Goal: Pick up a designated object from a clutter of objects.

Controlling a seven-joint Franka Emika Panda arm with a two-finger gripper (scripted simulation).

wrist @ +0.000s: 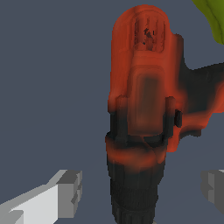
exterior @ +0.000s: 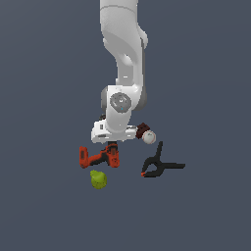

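End effector: mine (wrist: pixel 139 190) is spread wide, released, one finger (wrist: pixel 65 192) on each side of the drill's dark front end, neither touching it as far as I can see. In the exterior view my white wrist hides the fingers, so I place the end effector (exterior: pixel 112 145) just above the drill.

Drill: the orange-red and black cordless power drill (exterior: pixel 99 156) lies on its side on the bench (exterior: pixel 44 196). In the wrist view the drill (wrist: pixel 144 109) fills the middle, orange-red body and black chuck end between my fingers.

Pear: the yellow-green pear (exterior: pixel 98 180) sits just beside the drill, on the side nearer the exterior camera. A slice of it (wrist: pixel 214 17) shows at the wrist view's edge.

Clamp: the black spring clamp (exterior: pixel 159 165) with an orange tip lies off the drill toward the exterior view's right, apart from it.

Ball: the white ball (exterior: pixel 149 137) sits beyond the clamp, near my wrist.

Box: the dark red box (exterior: pixel 141 129) touches or nearly touches the ball; I cannot tell which.
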